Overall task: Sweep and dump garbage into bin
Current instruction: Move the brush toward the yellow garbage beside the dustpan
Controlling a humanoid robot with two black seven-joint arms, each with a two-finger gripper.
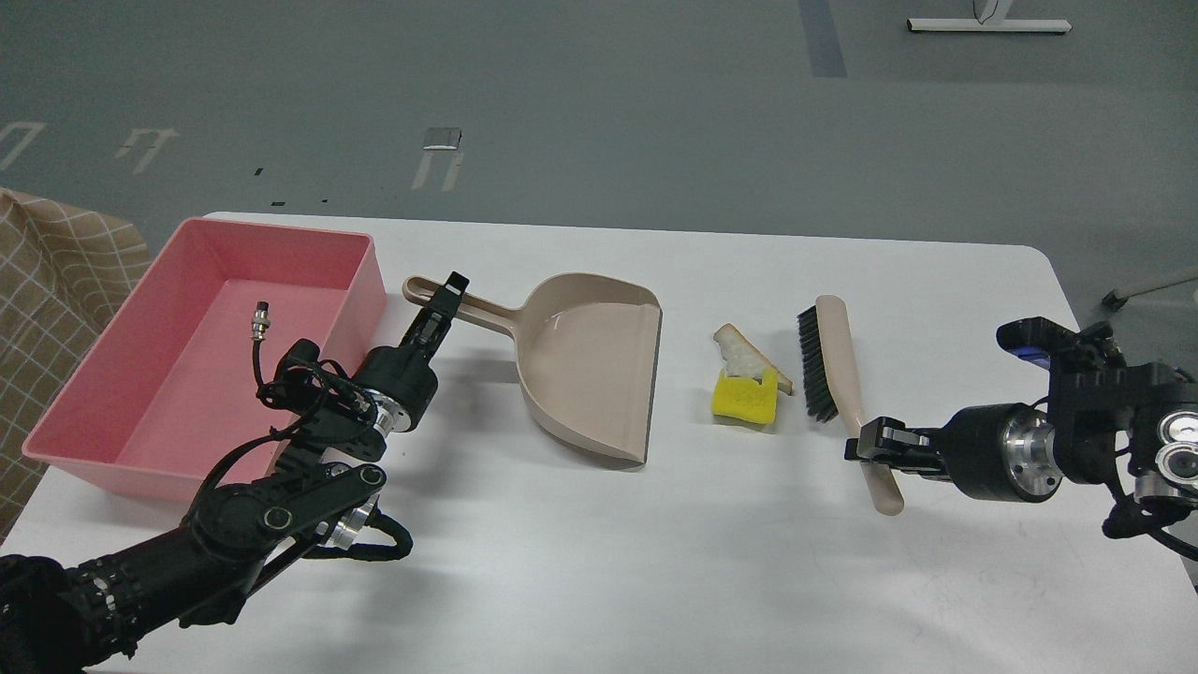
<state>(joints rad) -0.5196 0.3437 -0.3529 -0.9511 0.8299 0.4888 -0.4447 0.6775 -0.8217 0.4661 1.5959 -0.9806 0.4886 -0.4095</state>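
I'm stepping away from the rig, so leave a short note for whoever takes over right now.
Left gripper: shut on the dustpan handle; pan flat on the table, mouth facing the scraps.
Right gripper: shut on the brush handle, bristles just right of the scraps.
Garbage: yellow block and bread wedge sit together between pan and brush.
Pink bin: far left, holds neither scrap.
Done: both tools grasped.
Left: sweep scraps into the pan, then dump into the bin.

The bin [140,374] is pink, and the dustpan [585,360] and brush handle [847,365] are beige with black bristles [816,365]. A yellow sponge block [744,401] sits at 6 o'clock from the white bread wedge [739,354] with tan crust. The table [655,562] is white, and the cloth [47,281] has tan checks.
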